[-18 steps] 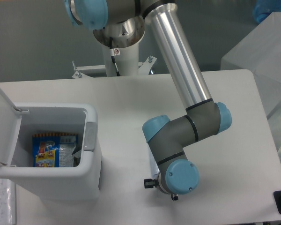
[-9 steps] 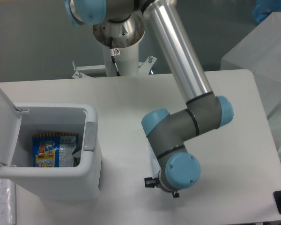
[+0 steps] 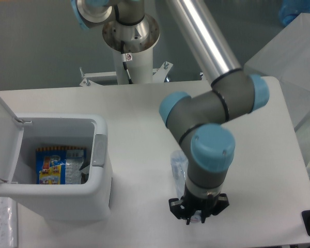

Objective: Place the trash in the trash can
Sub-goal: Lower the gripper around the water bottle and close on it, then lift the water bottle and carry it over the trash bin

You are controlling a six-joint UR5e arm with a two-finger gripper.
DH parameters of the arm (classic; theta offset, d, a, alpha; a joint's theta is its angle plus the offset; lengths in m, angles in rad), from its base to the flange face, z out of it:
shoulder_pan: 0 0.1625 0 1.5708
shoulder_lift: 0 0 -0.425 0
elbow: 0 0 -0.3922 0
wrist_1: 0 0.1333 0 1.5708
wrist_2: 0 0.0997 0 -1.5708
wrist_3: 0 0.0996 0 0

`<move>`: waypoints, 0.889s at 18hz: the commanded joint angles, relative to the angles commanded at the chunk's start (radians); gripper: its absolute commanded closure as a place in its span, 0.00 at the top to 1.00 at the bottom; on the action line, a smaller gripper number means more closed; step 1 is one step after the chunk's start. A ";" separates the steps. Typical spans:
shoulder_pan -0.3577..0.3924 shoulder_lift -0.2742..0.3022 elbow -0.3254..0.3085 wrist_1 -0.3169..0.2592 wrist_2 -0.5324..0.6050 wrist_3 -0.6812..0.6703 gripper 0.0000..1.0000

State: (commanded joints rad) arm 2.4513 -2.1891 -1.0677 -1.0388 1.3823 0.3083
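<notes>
Jaws (state hidden) near table (image 3: 134, 103) front edge, over bottle (image 3: 177, 164).

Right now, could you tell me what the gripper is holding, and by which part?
It cannot be told: the gripper is over the clear plastic bottle, its fingertips hidden.

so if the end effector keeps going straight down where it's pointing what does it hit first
Probably the clear bottle lying on the table under the end effector. The wrist hides most of it, and its height above the bottle is unclear.
</notes>
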 joint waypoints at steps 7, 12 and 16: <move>0.043 0.110 0.008 0.098 -0.253 -0.005 0.00; 0.038 0.183 0.008 0.146 -0.370 -0.006 0.00; 0.029 0.227 0.014 0.215 -0.396 -0.023 0.00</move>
State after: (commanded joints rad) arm 2.4805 -1.9620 -1.0539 -0.8239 0.9864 0.2854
